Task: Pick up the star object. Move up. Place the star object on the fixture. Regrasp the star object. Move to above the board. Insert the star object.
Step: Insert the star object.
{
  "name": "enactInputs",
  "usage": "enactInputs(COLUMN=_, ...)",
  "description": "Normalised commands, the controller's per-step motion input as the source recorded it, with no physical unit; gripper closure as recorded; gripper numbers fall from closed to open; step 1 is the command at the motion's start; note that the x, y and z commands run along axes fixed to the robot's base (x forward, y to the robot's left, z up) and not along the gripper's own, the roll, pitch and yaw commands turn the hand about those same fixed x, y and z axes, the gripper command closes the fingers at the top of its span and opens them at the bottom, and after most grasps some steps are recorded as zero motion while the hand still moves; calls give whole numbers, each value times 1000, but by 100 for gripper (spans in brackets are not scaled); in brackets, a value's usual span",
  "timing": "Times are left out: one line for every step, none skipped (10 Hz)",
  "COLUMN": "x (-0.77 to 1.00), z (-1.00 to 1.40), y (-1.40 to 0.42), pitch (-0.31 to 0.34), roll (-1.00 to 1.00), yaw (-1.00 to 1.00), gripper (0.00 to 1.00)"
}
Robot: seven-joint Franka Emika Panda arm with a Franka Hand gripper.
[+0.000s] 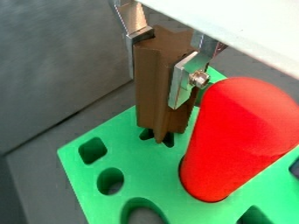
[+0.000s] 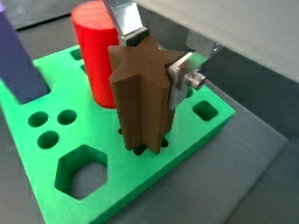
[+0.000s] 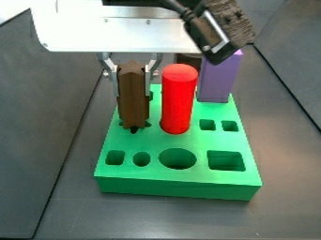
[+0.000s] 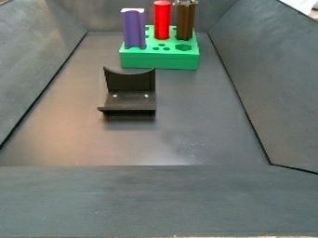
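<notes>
The star object, a dark brown ridged peg, stands upright with its lower end on top of the star-shaped hole of the green board. My gripper is shut on its upper part, with a silver finger pressed flat against its side. In a side view the star object rises from the middle of the board's left side under the gripper. The black fixture sits on the floor well away from the board, with nothing on it.
A red cylinder stands in the board right beside the star object, close to the finger in a wrist view. A tall purple block stands at a corner. Several holes in the board are open. Sloped dark walls enclose the floor.
</notes>
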Motion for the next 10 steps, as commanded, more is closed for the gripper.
enactInputs(x=0, z=-186, y=0, pitch=-89, roll=-54, yaw=949, gripper=100)
enactInputs(x=-9, z=-203, y=0, pitch=-94, roll=-40, yaw=1000, gripper=100)
enactInputs(x=0, z=-206, y=0, pitch=-96, roll=-23, yaw=1000, gripper=100)
enactInputs(x=0, z=-163, y=0, pitch=-91, roll=-33, yaw=900, gripper=100)
enactInputs(x=0, z=-186, y=0, pitch=-76, roll=-33, yaw=766, gripper=100)
enactInputs(x=0, z=-163, y=0, pitch=-90, roll=-37, yaw=751, gripper=100)
enactInputs(x=11, z=0, y=34, pitch=0, roll=-19, yaw=269, gripper=100)
enactInputs(x=51, z=-151, y=0, pitch=-3, roll=0, yaw=226, gripper=100)
enactInputs(x=260, z=-397, y=-83, pitch=-87, roll=0, yaw=211, gripper=100)
enactInputs(x=143, z=-334, y=-103, pitch=-73, roll=0, yaw=297, gripper=100)
